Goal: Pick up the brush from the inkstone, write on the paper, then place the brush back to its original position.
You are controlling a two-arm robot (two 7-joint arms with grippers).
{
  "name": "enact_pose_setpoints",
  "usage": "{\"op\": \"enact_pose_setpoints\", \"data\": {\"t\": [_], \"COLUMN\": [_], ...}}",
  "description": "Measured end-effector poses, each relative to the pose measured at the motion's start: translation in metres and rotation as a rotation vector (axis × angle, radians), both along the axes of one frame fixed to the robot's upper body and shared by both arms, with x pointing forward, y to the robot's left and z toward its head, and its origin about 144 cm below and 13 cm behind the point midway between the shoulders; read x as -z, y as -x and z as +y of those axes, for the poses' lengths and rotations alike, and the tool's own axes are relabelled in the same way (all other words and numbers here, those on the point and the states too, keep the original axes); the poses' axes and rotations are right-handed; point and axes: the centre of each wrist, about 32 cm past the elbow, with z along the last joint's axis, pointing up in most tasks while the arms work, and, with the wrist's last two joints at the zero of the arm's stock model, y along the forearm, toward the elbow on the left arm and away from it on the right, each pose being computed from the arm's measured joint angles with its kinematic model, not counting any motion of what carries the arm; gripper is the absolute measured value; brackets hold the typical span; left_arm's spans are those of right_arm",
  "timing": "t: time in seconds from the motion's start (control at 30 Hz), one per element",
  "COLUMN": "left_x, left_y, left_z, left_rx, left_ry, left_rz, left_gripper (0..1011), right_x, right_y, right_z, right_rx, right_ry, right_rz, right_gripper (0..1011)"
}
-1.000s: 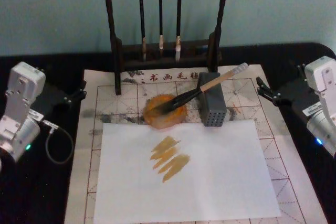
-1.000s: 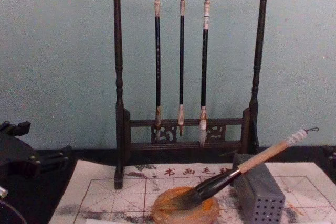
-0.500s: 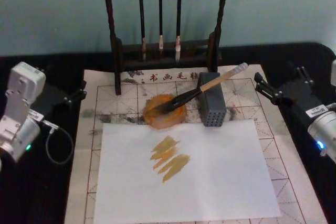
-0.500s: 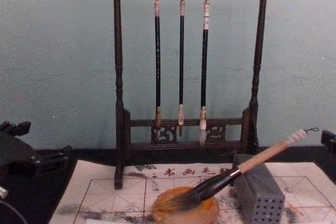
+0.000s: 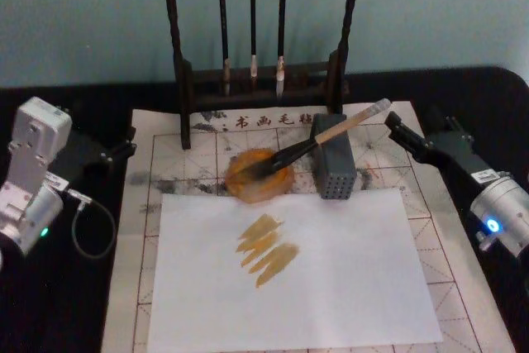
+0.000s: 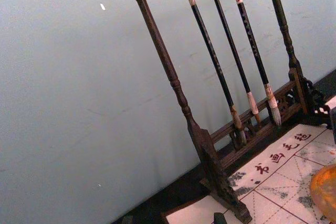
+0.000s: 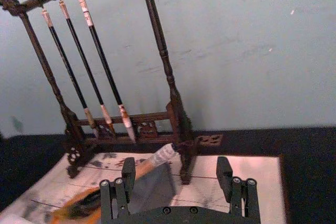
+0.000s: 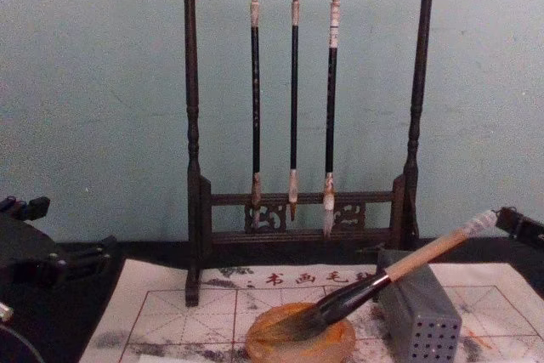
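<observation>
Head view looks steeply down, chest view level; both share the inkstone [image 5: 248, 188].

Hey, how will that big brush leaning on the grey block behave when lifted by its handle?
The brush handle looks stiff and round, so it may roll off the grey block if nudged. Its bristles, resting in the dish, probably flop and drip.

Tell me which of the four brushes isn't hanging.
The thick pale-handled brush: it leans on the grey block, bristles in the inkstone; the three thin brushes hang.
</observation>
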Motion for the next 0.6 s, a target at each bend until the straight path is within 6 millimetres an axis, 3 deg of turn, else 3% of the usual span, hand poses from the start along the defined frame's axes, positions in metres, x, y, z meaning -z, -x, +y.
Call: {"op": "enact_pose_setpoints", "data": {"t": [0.6], "left_x": [0.000], "left_y": [0.000], "left_z": [0.000], "left_rx": [0.000], "left_ry": [0.000], "left_rz": [0.000], "left_gripper": [1001], "right_x": [0.024], "right_y": [-0.022], "right_z": [0.009], "right_rx": [-0.083], "right_ry": [-0.330], "right_rz": [0.125], "right_gripper": [1000]}}
